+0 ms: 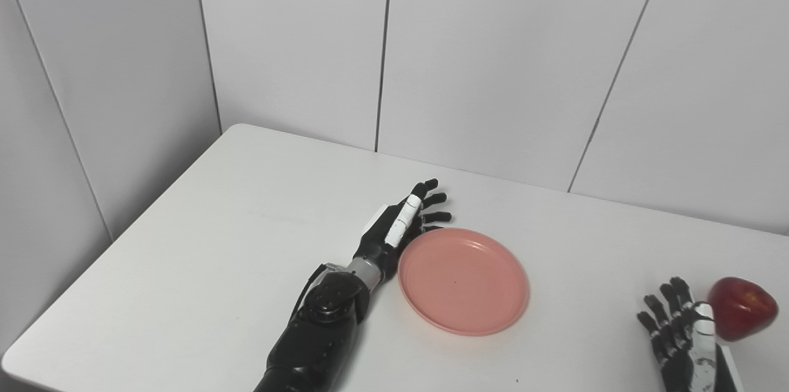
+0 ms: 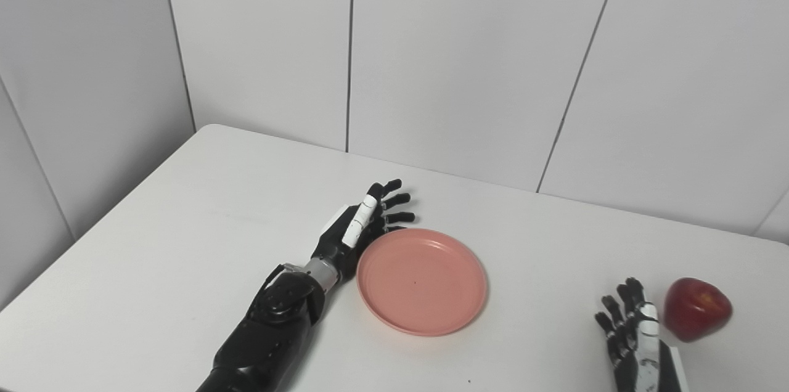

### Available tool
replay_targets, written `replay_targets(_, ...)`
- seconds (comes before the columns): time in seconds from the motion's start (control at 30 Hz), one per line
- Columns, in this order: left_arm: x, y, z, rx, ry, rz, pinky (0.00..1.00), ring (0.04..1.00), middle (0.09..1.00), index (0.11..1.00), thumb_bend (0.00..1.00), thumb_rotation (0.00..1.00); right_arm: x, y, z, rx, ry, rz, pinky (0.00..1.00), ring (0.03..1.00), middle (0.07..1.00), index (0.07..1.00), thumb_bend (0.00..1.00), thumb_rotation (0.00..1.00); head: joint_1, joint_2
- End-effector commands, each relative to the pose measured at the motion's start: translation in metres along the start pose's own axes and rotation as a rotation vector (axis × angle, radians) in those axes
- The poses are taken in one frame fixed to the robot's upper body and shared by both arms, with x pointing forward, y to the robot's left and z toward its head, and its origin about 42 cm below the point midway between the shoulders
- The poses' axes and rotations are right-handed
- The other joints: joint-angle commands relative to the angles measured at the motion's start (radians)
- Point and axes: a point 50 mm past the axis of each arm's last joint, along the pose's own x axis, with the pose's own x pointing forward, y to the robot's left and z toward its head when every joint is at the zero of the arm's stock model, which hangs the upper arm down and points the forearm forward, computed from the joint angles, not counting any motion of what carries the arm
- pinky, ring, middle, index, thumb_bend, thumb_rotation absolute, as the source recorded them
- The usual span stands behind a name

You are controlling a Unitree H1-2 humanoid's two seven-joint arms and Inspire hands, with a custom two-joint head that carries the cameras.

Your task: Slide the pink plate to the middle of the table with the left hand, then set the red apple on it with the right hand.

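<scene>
A pink plate (image 1: 463, 281) lies flat and empty near the middle of the white table (image 1: 203, 244). My left hand (image 1: 400, 224) rests open on the table against the plate's left rim, fingers stretched toward the wall. A red apple (image 1: 740, 307) sits at the right side of the table, toward the back. My right hand (image 1: 681, 333) stands open just left of the apple, fingers spread and pointing up, holding nothing; whether it touches the apple is unclear.
Grey wall panels (image 1: 493, 53) rise close behind the table's far edge. The table's left edge and rounded far-left corner (image 1: 237, 128) are in view.
</scene>
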Motion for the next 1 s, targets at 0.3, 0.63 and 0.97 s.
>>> replay_targets(0.3, -0.016, -0.021, -0.021, -0.034, 0.108, -0.048, 0.73, 0.812, 0.907, 0.92, 0.82, 0.93, -0.004, 0.028, -0.012, -0.006, 0.01, -0.013, 0.88, 0.915, 0.947, 0.953, 0.79, 1.0, -0.091, 0.02)
replay_targets(0.63, -0.02, -0.035, -0.026, -0.073, 0.129, -0.079, 0.79, 0.823, 0.924, 0.942, 0.82, 0.92, 0.001, 0.04, -0.013, -0.012, 0.003, -0.023, 0.85, 0.898, 0.932, 0.94, 0.84, 0.96, -0.143, 0.033)
replay_targets(0.97, -0.022, -0.029, -0.029, -0.058, 0.141, -0.062, 0.8, 0.841, 0.928, 0.948, 0.79, 0.95, 0.003, 0.049, -0.013, -0.021, -0.001, -0.022, 0.84, 0.895, 0.921, 0.934, 0.87, 0.95, -0.198, 0.041)
